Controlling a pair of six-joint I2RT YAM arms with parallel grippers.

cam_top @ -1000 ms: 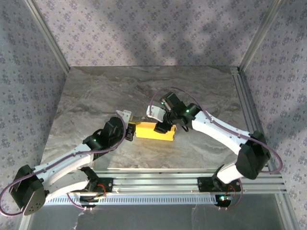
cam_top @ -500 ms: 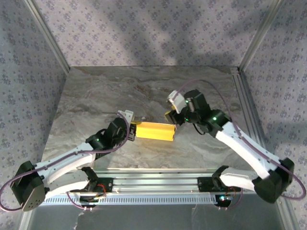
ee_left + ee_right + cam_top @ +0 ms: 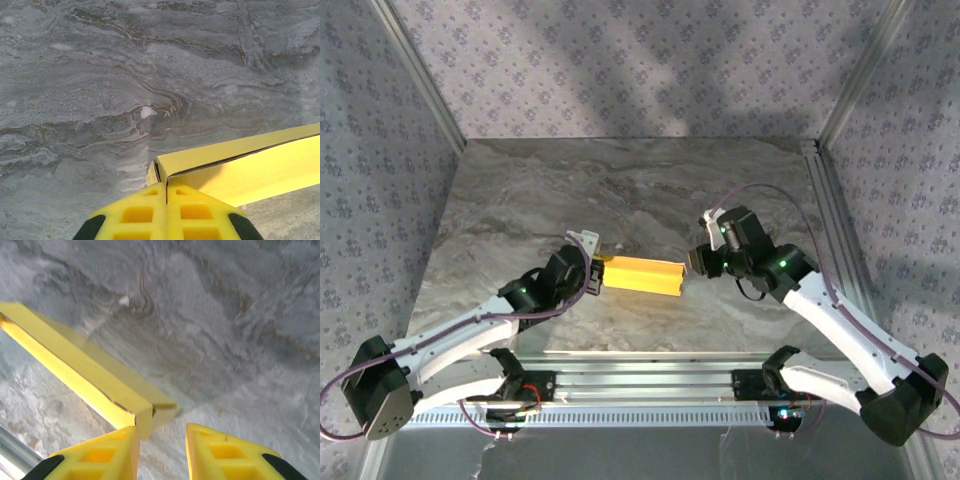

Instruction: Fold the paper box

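Folded yellow rectangular cardboard paper box (image 3: 640,274) lies flat on grey marbled tabletop (image 3: 620,180), near the front centre, long axis left to right, between the two arms. Left gripper (image 3: 592,272) is at the box's left end. In the left wrist view its yellow pads are pressed together, seemingly pinching a thin edge of the box's corner. Right gripper (image 3: 695,262) sits just off the box's right end. Jaws are apart with bare table between them, the box corner just beside one fingertip and not gripped.
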